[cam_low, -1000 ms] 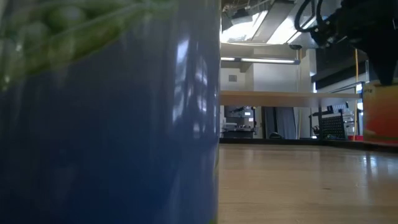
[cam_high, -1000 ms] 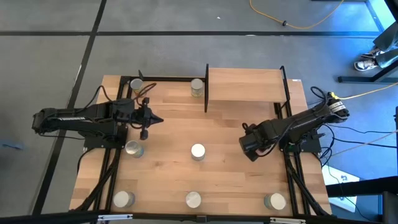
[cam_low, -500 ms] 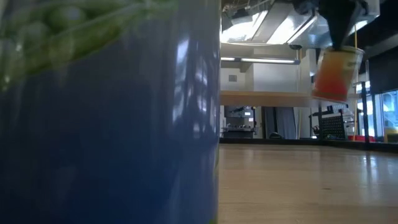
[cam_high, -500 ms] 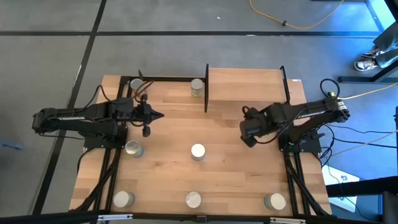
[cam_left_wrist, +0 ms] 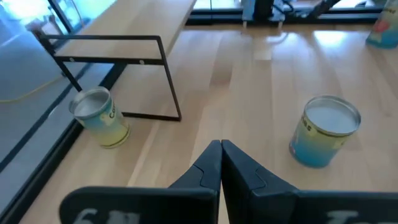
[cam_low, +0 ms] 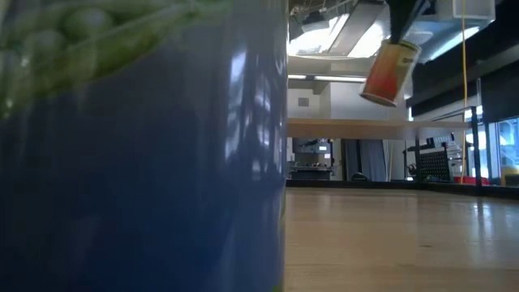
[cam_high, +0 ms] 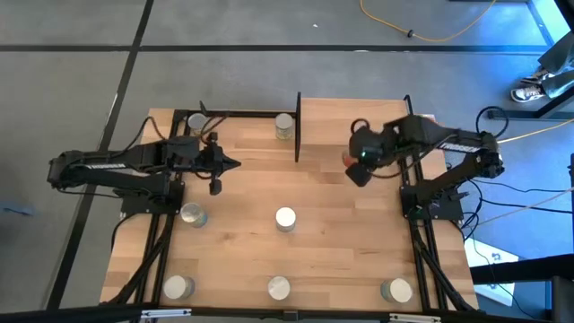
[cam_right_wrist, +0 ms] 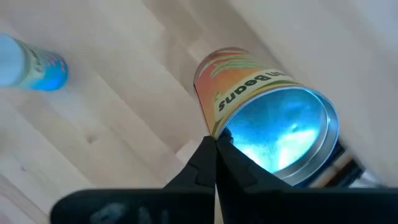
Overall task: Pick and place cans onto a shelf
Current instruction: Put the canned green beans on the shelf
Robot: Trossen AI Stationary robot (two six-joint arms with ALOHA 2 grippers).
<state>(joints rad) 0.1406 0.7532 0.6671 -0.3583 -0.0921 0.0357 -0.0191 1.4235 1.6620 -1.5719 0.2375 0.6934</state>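
My right gripper [cam_high: 352, 165] is shut on an orange-labelled can [cam_right_wrist: 249, 93], in the air just off the middle of the shelf's near edge. In the low view the can [cam_low: 391, 73] hangs tilted, above the level of the shelf board [cam_low: 381, 127]. My left gripper [cam_high: 230, 164] is shut and empty above the table's left half. Several other cans stand upright on the table, among them one [cam_high: 284, 126] beside the shelf's left post, one [cam_high: 285, 218] at the middle and one [cam_high: 192, 213] at the left. My right gripper pinches the rim of the can's silvery end [cam_right_wrist: 214, 132] between its two fingers, at one spot on the edge. The can is lifted clear of the table and hangs tilted below the fingers [cam_low: 403, 20], with its held end uppermost.
Three cans [cam_high: 178, 287] [cam_high: 280, 288] [cam_high: 395, 290] stand along the near edge and one [cam_high: 195, 121] at the far left corner. A blue can [cam_low: 138, 146] fills the low view's left half. The shelf's black post [cam_high: 298, 126] stands at its left end.
My right gripper has gone up and toward the far edge with the orange can, from the table's right side to the middle of the shelf's near edge. The can has risen above the board's level and tipped. My left gripper has crept slightly toward the far edge.
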